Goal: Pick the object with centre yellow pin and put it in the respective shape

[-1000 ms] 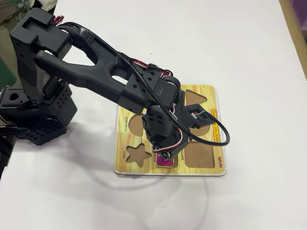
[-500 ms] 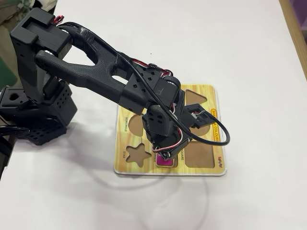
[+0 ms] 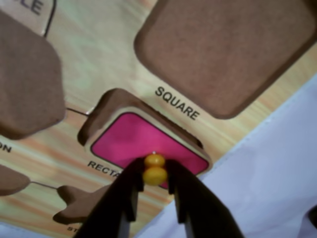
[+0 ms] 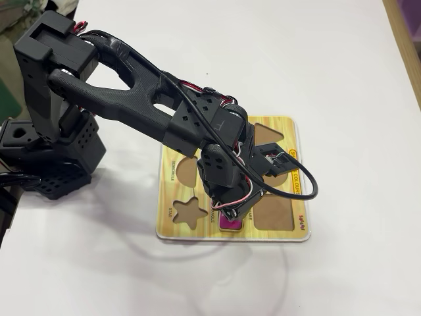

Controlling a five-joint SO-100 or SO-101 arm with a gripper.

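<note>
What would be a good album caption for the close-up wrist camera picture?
Gripper pinching the yellow knob of a pink rectangle piece, part-seated in its cut-out beside the SQUARE hole.

Glossy wood-grain board [image 3: 114,59], matt cut-outs

"SQUARE" on shape board [image 3: 124,59], partial "RECTA"

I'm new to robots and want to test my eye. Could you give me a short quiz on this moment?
1. True or false: the end effector grips the yellow knob.
2. Which word is printed beside the big empty hole?
3. The pink piece lies: A) flat and fully sunk, B) tilted over the small rectangular hole, C) on the white table.

Key: 1 true; 2 SQUARE; 3 B.
</note>
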